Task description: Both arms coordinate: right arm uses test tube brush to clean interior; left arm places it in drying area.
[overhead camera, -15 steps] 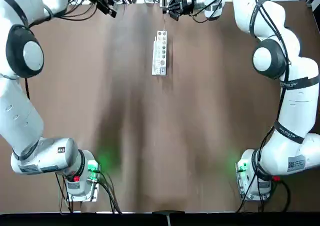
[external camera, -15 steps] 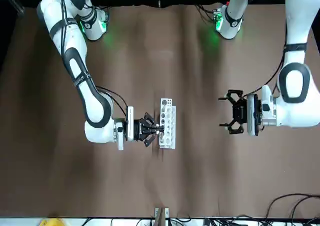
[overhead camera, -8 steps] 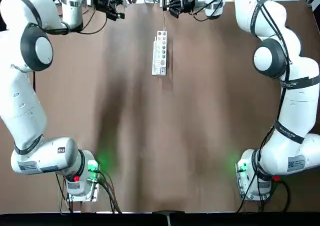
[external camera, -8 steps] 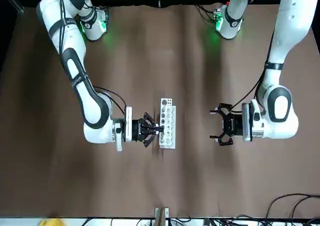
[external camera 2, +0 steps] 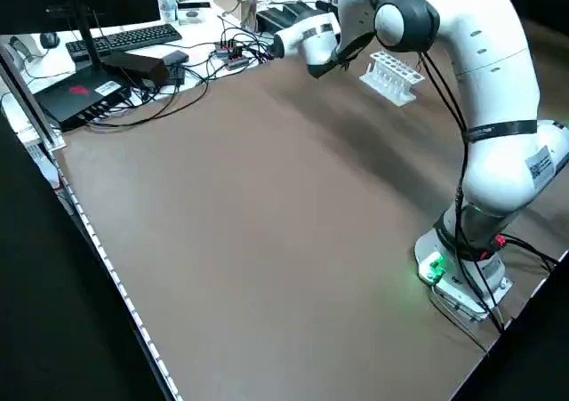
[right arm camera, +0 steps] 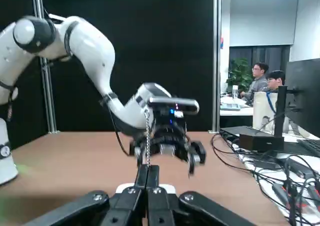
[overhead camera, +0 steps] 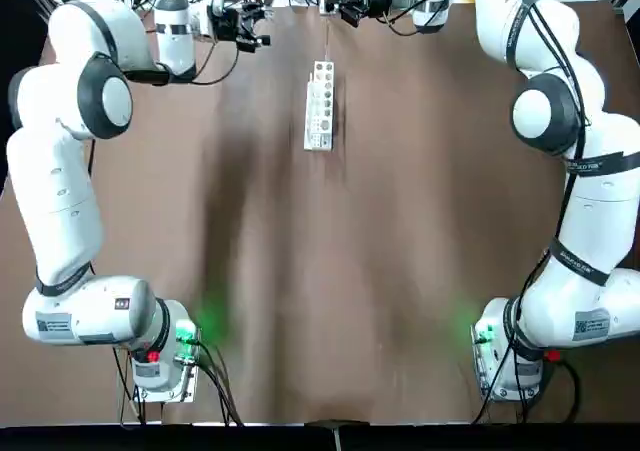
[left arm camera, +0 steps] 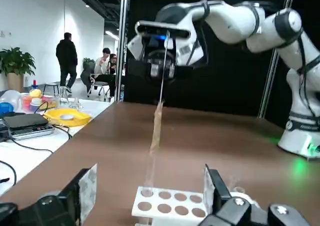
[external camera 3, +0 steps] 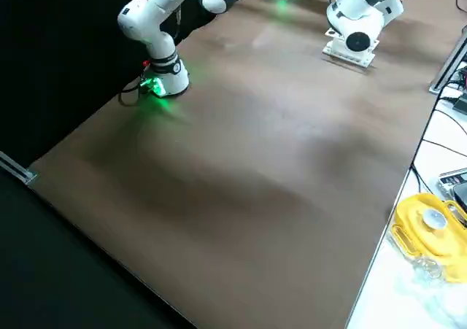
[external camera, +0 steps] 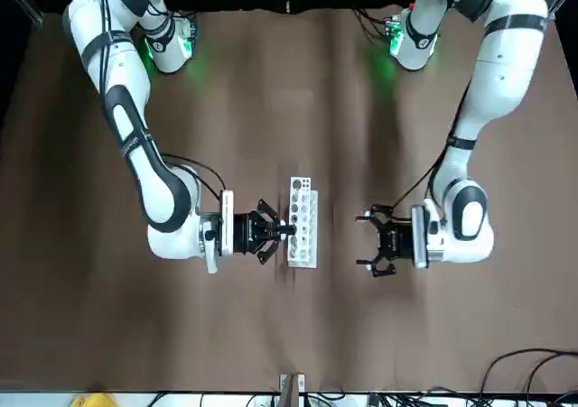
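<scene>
The left hand comes in while the right hand holds the brush

Since the earlier front view, the left gripper [external camera: 363,241] has moved in closer to the white rack [external camera: 312,245]. The rack has stayed put, and the right gripper [right arm camera: 147,176] is in nearly the same spot, up over the rack. The right gripper's two fingers are pinched together on the thin top wire of the brush [left arm camera: 157,123]. The left gripper's fingers are wide apart with nothing in them.

The brush hangs down, a little tilted, with its fuzzy part just above a see-through tube [left arm camera: 150,171] that stands in the rack. I cannot tell if the tip is inside the tube.

The brush looks very light. Its wire seems stiff but could bend if pushed sideways, and the fuzz looks soft. The top of the wire is a good place to hold it, so the fuzz is free to scrub. The tube looks like smooth glass or plastic, so it may slip or crack. The left hand should take it softly, near the top, above the rack.
</scene>
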Motion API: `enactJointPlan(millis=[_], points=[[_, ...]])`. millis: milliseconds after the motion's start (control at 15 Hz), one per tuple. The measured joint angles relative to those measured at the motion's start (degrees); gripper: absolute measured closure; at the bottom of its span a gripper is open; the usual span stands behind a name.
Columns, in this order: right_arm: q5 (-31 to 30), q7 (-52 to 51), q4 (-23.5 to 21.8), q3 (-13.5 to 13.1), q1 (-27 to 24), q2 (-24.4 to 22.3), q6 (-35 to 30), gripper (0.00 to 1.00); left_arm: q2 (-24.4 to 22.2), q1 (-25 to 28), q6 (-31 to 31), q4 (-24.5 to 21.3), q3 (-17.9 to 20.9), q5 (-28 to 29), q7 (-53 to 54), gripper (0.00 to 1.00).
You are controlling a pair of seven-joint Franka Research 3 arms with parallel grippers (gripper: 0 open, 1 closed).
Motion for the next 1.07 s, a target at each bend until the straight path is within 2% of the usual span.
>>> enactJointPlan(millis=[200,333,733,1067], points=[[0.0,1.3,0.1,0.2,-0.5,-0.3,-0.6,0.98,3.3,-3.5,7.1,1.5,0.1,-4.1,3.9,0.00],[0.0,2.7,0.1,0.2,-0.8,-1.0,-0.7,0.98,6.3,-6.7,11.2,4.2,0.3,-6.0,4.4,0.00],[-0.3,8.5,0.2,0.0,-2.9,-2.0,-1.7,0.98,10.6,-9.6,12.1,7.4,0.1,-7.8,4.4,0.00],[-12.7,15.3,0.0,-0.7,-7.4,-2.6,-1.9,0.98,10.9,-12.3,12.0,7.9,0.1,-13.3,9.5,0.00]])
